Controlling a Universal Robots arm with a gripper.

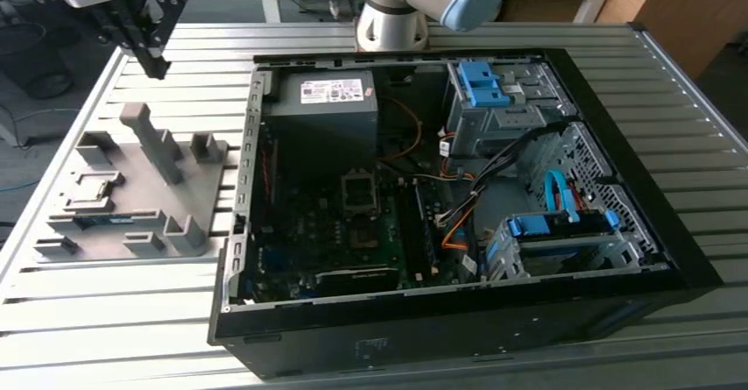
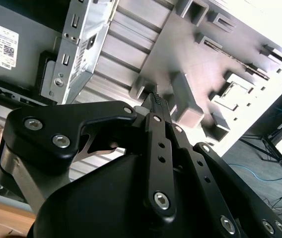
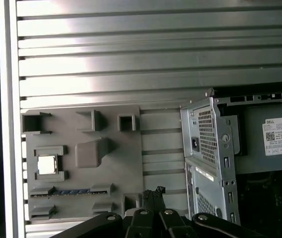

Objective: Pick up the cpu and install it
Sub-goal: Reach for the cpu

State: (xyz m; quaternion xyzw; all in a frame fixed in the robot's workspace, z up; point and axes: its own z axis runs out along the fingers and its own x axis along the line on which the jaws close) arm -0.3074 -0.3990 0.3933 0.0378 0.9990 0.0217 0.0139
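Silver-grey flat square cpu (image 3: 47,164) looks light, fragile (I'd take its opposite edges); my hand (image 1: 154,64), exterior view's upper left, is pinched narrow, empty.

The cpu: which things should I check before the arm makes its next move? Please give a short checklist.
1. The cpu lies in its pocket on the grey tray: ok.
2. The gripper holds nothing: ok.
3. The gripper is close to the cpu: not ok, it hangs high and apart from it.
4. The gripper is open for a grasp: not ok, it is shut.
5. The socket inside the case is free: ok.
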